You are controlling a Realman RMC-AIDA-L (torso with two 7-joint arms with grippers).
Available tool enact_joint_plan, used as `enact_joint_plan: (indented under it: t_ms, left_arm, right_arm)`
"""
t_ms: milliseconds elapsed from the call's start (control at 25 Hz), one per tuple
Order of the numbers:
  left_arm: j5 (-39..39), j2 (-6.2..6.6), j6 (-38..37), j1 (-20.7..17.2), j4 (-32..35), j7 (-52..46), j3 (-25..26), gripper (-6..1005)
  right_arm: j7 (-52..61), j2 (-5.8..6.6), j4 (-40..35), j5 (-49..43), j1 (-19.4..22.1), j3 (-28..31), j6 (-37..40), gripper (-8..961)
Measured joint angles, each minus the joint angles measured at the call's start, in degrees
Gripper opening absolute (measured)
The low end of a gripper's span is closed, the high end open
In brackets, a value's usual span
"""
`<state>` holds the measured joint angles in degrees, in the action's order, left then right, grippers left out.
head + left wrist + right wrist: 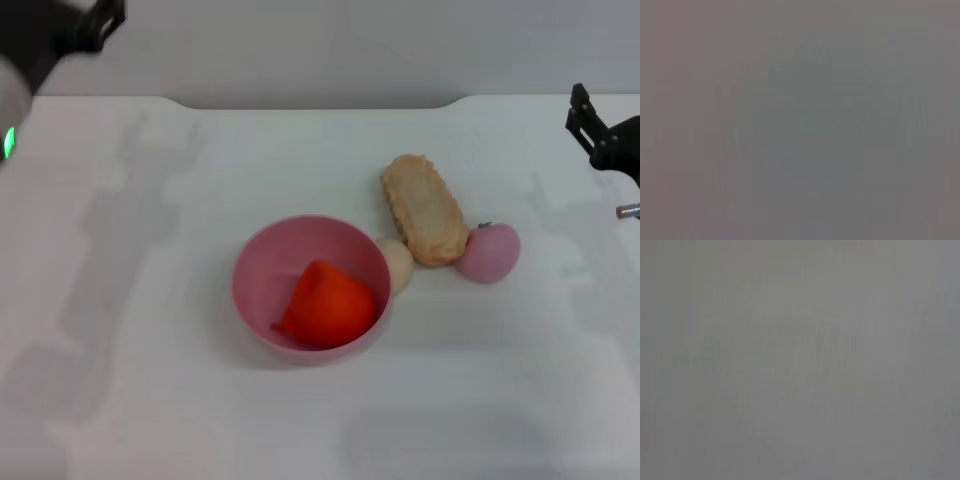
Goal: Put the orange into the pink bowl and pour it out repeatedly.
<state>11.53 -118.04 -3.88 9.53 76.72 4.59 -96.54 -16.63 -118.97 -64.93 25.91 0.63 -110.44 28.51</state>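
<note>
The lumpy red-orange toy orange [328,303] sits inside the glossy round pink plastic bowl [262,262] — loaded, I'd judge, for a pour. The left gripper [95,25] and right gripper [592,128] hang well away from the bowl, holding nothing — the left one open; the right one, open or closed, I cannot tell.

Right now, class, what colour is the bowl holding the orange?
Glossy pink bowl, holding the orange; head view shows it best.
</note>
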Motion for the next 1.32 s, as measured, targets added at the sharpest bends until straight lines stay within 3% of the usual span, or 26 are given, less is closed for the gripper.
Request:
enact_joint_plan:
  t_ms: [40, 80, 120, 280, 440, 880, 1320]
  left_arm:
    - [0.0, 0.0, 0.0, 0.0, 0.0, 0.0, 0.0, 797]
    - [0.2, -0.09, -13.6, -0.9, -9.1, -1.3, -2.5, 797]
    - [0.2, -0.12, -19.1, -0.9, -13.2, -2.7, -3.6, 797]
    - [0.2, -0.03, -31.2, 1.5, -26.5, -7.9, -6.9, 797]
    - [0.2, -0.22, -33.3, 2.5, -30.6, -8.6, -7.8, 797]
    - [1.8, -0.44, -34.6, 2.6, -32.8, -9.3, -8.2, 797]
    - [3.2, -0.46, -35.2, 5.4, -36.6, -9.8, -8.0, 797]
  right_arm:
    - [0.6, 0.0, 1.7, 0.0, -0.5, -0.4, 1.9, 794]
    - [1.6, 0.0, 3.4, 0.0, -0.9, -1.0, 4.0, 794]
    - [2.3, -0.02, 4.7, 0.0, -1.2, -1.5, 5.8, 794]
    - [3.9, -0.15, 9.4, 0.0, -1.9, -3.4, 13.1, 795]
    - [5.7, -0.17, 10.9, 0.0, -1.7, -4.0, 16.1, 795]
    - [12.5, -0.13, 15.5, 0.0, -2.1, -3.4, 17.4, 795]
    - [12.4, 0.11, 16.7, 0.0, -4.1, -1.6, 17.7, 795]
